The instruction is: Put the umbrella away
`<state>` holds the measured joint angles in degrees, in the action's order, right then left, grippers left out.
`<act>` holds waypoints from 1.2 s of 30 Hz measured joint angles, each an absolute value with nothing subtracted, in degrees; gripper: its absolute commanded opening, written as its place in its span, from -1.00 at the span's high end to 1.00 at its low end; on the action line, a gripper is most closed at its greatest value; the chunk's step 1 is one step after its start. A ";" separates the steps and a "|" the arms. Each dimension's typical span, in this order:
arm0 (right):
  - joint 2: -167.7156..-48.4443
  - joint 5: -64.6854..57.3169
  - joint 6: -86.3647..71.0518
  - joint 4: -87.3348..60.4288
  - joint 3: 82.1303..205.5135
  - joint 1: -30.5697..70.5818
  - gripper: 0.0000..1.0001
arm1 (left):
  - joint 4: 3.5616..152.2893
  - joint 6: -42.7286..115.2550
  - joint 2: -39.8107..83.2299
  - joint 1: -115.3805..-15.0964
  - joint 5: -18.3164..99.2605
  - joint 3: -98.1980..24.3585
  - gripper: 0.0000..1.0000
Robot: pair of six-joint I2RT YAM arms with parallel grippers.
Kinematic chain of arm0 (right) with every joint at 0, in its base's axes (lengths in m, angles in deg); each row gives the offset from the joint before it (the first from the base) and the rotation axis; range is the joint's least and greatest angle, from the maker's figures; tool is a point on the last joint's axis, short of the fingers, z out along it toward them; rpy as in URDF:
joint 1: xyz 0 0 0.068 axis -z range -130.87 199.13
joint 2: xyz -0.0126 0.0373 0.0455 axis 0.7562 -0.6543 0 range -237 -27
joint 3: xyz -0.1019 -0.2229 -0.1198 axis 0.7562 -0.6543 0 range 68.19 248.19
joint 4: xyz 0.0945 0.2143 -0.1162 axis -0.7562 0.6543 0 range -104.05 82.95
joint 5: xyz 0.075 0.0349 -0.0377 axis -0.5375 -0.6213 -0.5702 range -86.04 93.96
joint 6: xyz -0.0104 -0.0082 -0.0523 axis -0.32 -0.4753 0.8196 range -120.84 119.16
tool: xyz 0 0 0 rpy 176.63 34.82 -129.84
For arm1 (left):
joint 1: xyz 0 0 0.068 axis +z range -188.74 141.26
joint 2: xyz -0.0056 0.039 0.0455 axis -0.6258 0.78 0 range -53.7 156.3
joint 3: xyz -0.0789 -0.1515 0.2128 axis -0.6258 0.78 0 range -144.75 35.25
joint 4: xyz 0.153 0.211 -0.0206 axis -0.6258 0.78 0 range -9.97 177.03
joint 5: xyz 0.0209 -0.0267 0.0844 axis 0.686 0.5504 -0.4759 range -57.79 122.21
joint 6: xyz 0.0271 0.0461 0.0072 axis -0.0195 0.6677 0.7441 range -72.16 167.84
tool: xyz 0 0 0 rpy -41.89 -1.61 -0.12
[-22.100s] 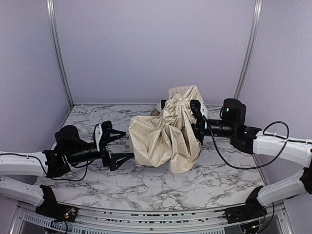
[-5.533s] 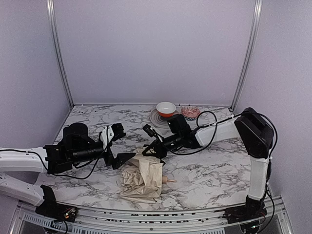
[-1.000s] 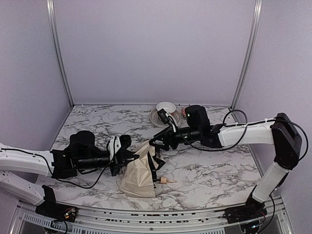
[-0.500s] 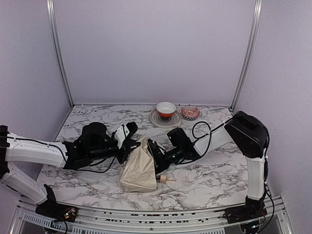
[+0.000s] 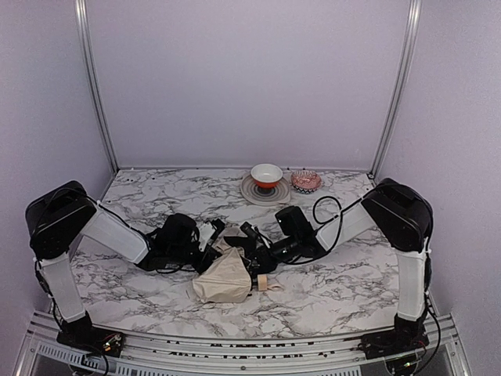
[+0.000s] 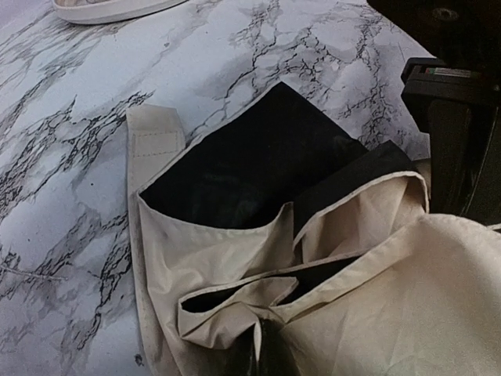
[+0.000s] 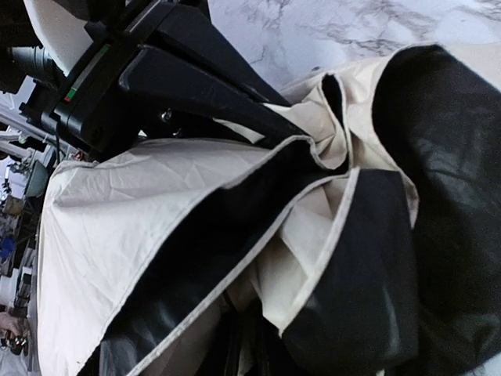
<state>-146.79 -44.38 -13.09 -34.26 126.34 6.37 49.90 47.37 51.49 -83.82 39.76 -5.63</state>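
as left tool [image 5: 216,243] and right tool [image 5: 244,247] pinch, umbrella [image 5: 223,280] lies bunched.

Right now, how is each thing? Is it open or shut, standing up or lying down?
umbrella: folded down, lying in a crumpled heap, black lining showing.
handle: sticking out sideways, nothing holding it.
left gripper: shut, pinching the umbrella's fabric.
right gripper: shut on the umbrella's fabric.
bowl: upright on the grey plate.
grey plate: lying flat under the bowl.
small pink dish: upright beside the plate.
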 measured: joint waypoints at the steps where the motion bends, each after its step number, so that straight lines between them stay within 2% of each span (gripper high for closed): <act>1: -145.78 -43.42 -13.03 -33.86 125.55 6.65 0.72 | 49.13 46.94 52.12 -83.80 40.05 -6.01 1.00; 4: -141.21 -39.29 -12.81 -31.50 122.93 7.38 0.65 | 47.45 46.52 53.11 -83.80 40.75 -6.20 1.00; 8: -131.60 -31.75 -12.02 -27.15 119.34 8.40 0.42 | 46.58 46.54 53.52 -83.75 41.23 -6.18 1.00; 11: -123.40 -26.11 -9.16 -25.16 117.88 8.10 0.05 | 46.21 46.65 53.72 -83.71 41.47 -6.18 1.00; 13: -118.70 -21.95 -4.46 -24.86 117.51 6.04 -0.30 | 46.01 46.76 53.78 -83.67 41.64 -6.18 1.00; 16: -114.44 -15.90 5.60 -24.88 117.42 -3.33 -0.67 | 45.90 46.85 53.85 -83.62 41.82 -6.20 1.00; 17: -114.07 -14.11 9.42 -25.05 117.42 -7.77 -0.95 | 45.88 46.91 53.87 -83.62 41.84 -6.18 1.00; 18: -114.26 -12.34 12.02 -25.05 117.42 -10.88 -0.99 | 45.86 46.96 53.87 -83.62 41.88 -6.20 1.00; 20: -116.41 -8.12 18.84 -23.87 118.19 -17.30 -0.99 | 45.86 47.00 53.87 -83.58 42.17 -6.18 1.00; 22: -120.21 -4.40 22.80 -21.25 120.33 -19.62 -0.99 | 45.86 47.02 53.89 -83.51 42.30 -6.18 1.00; 27: -130.57 4.58 28.98 -15.37 127.04 -19.97 -0.99 | 45.81 47.24 53.92 -83.47 42.52 -6.18 1.00; 31: -134.11 10.18 32.30 -13.21 128.94 -19.79 -0.94 | 45.72 47.59 53.98 -83.34 42.89 -6.20 1.00; 33: -135.64 11.77 33.44 -12.40 130.32 -19.86 -0.84 | 45.70 47.96 54.00 -83.29 43.13 -6.20 1.00; 36: -138.15 12.12 33.83 -11.06 133.35 -19.51 -0.49 | 45.66 48.42 54.05 -83.19 43.43 -6.22 1.00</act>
<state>-138.15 12.12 33.83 -11.06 133.35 -19.51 45.66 48.42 54.05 -83.19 43.43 -6.22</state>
